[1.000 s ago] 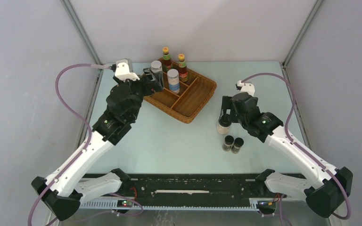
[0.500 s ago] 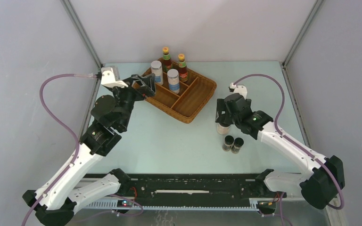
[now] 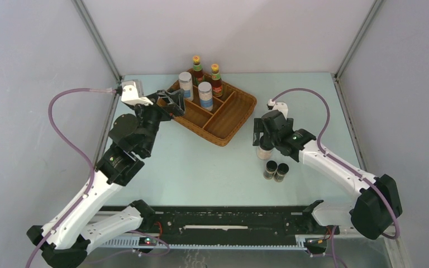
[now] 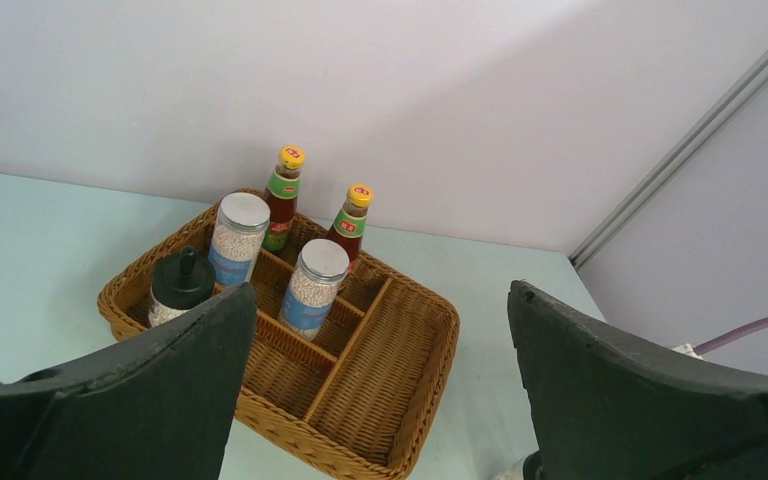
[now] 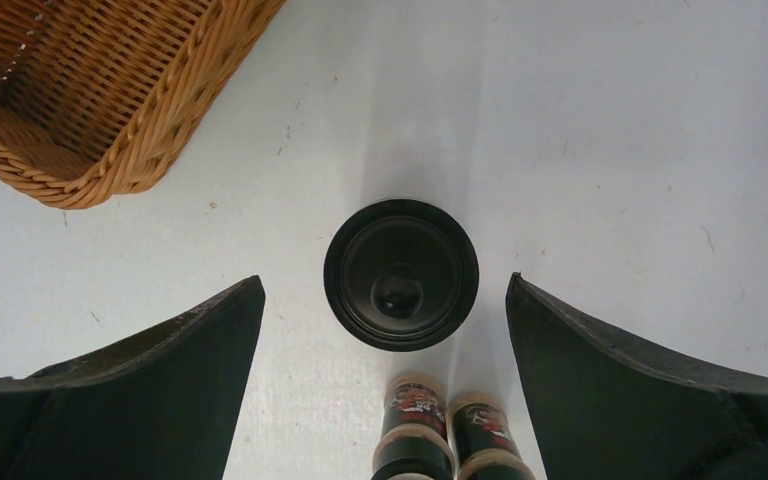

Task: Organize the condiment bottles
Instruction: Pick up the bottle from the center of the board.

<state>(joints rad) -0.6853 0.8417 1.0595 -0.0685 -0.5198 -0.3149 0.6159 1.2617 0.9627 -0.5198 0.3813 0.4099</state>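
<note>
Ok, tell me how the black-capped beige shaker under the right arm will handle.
The black-capped beige shaker looks rigid, so it should take a firm squeeze. Upright and taller than wide, it might tip if nudged high. Being round, it would probably roll once toppled, near the two tiny dark vials.

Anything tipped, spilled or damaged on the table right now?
Nothing stands out. All visible bottles are upright, with no spill. Five bottles stand in the wicker tray; one black-capped shaker and two dark vials stand outside it.
</note>
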